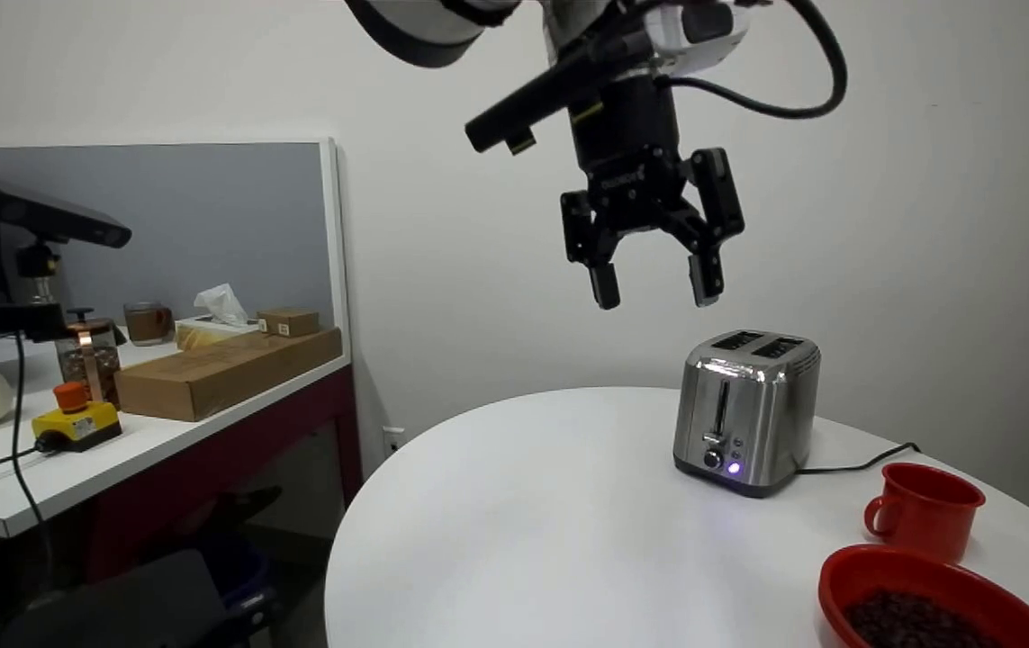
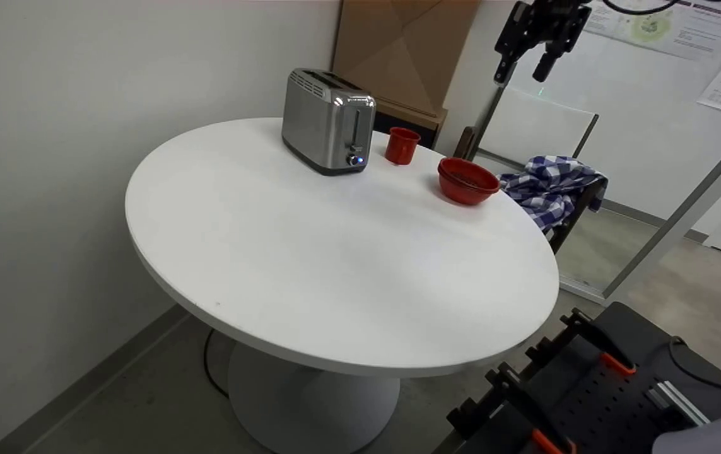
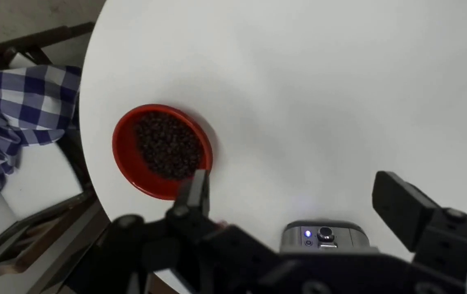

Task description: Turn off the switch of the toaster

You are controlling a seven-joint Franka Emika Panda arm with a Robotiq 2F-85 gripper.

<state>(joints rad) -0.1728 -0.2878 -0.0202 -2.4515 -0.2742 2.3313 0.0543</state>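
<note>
1. Standing nearest me on the table: a red bowl of small dark pieces.
2. Just behind the bowl: a red mug.
3. Raised above the table, well apart from the toaster: the hand, pointing down, fingers spread.
4. Beyond these: the toaster, upright near the table's far edge, lever low in its slot, violet lamp glowing beside the dial.
5. Farthest: the pale wall.
</note>
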